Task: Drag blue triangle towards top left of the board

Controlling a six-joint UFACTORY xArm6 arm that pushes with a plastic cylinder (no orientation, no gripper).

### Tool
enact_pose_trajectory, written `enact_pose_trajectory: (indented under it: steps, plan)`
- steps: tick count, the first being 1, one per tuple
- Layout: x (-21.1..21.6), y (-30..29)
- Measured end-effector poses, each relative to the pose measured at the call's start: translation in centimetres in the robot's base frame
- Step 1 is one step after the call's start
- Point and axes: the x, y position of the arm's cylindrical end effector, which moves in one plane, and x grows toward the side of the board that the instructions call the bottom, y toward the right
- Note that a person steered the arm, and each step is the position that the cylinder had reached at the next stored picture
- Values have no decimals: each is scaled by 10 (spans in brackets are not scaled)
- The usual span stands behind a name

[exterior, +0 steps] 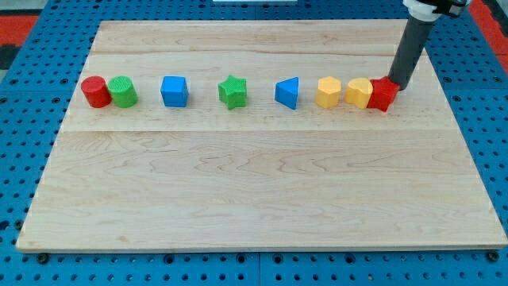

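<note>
The blue triangle (288, 92) lies on the wooden board (262, 199), in a row of blocks across the upper part, right of the middle. My tip (398, 86) is at the row's right end, touching the upper right side of the red block (382, 94). Two yellow blocks (329, 92) (358, 92) lie between the blue triangle and the red block. The tip is well to the right of the blue triangle.
Left of the triangle in the same row are a green star (232, 91), a blue cube (174, 90), a green cylinder (123, 91) and a red cylinder (95, 91). A blue pegboard (24, 159) surrounds the board.
</note>
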Motion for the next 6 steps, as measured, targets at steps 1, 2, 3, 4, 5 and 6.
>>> enact_pose_trajectory:
  steps: [1,2,3,4,5,6]
  plan:
    - [49,16]
    - [92,-22]
    - [66,-95]
    - [26,-101]
    - [24,-133]
    - [41,-144]
